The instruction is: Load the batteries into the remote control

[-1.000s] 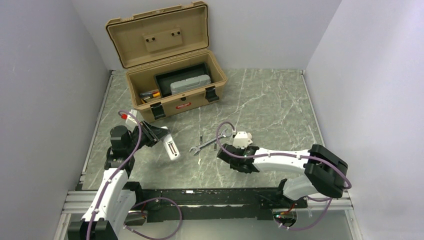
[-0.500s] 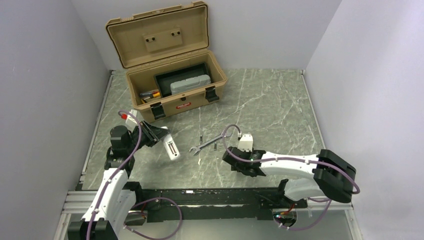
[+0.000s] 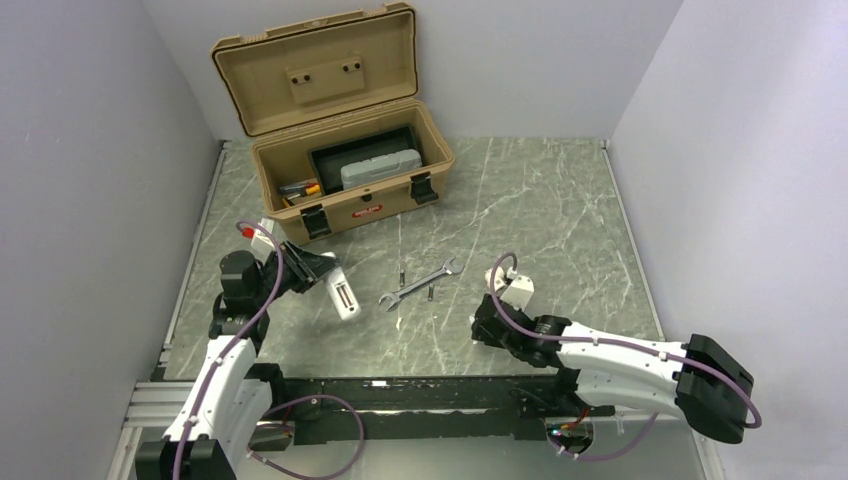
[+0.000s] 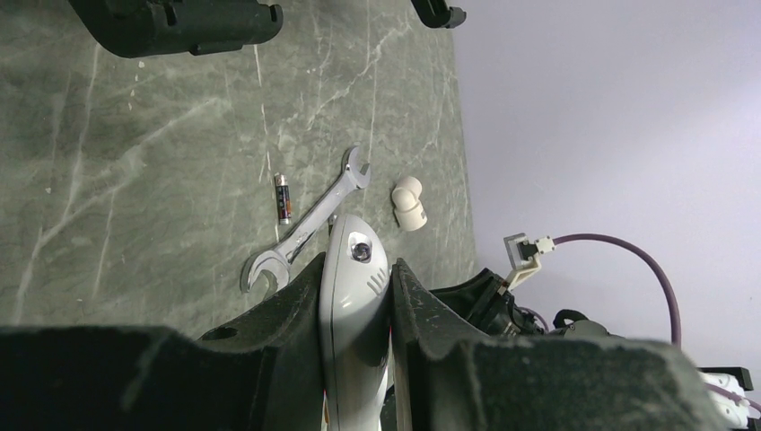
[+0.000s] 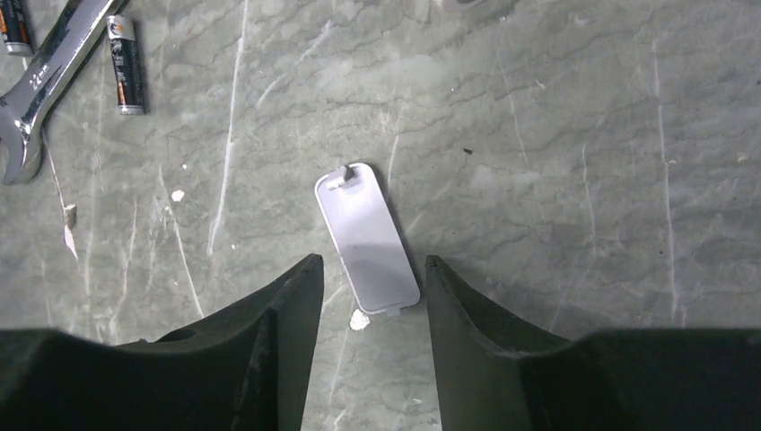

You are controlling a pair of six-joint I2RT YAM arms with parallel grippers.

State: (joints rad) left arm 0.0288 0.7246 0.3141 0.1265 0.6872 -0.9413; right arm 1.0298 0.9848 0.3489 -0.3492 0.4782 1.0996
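My left gripper (image 3: 322, 274) is shut on the white remote control (image 3: 342, 297) and holds it above the table at the left; in the left wrist view the remote (image 4: 354, 296) sits between the fingers (image 4: 357, 265). My right gripper (image 3: 483, 328) is open and empty, low over the table right of centre. In the right wrist view its fingers (image 5: 370, 265) straddle a flat white battery cover (image 5: 366, 238) lying on the table. Two batteries (image 5: 126, 63) (image 5: 13, 27) lie by the wrench; one shows in the left wrist view (image 4: 284, 197).
A silver wrench (image 3: 420, 283) lies mid-table between the arms. A small white curved piece (image 4: 409, 203) lies beyond it. An open tan toolbox (image 3: 350, 175) stands at the back left. Walls close in the left, right and back.
My right arm has drawn back to the right and towards the near edge, away from the wrench. My left gripper and the remote control have not moved.
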